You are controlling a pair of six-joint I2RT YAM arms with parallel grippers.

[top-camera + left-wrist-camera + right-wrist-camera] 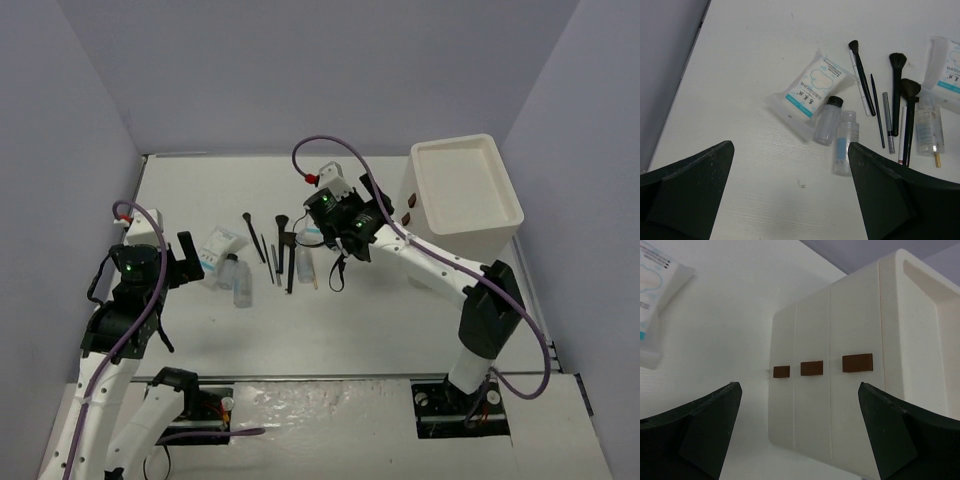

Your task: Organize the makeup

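Your left pincer (790,150) and right pincer (799,385) gaped empty. Those thin black makeup brushes (896,100) looked light, stiff, best pinched mid-handle; the white blue-printed packet (810,90) looked soft, squashy.

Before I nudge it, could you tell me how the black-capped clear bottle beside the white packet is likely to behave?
Lying on its side and round, the black-capped bottle will probably roll. It looks clear, so likely light. It seems to touch the packet and second bottle, which may shift too.

Black brushes (896,95), white packets (810,90), clear bottles (846,142), flat, close together.
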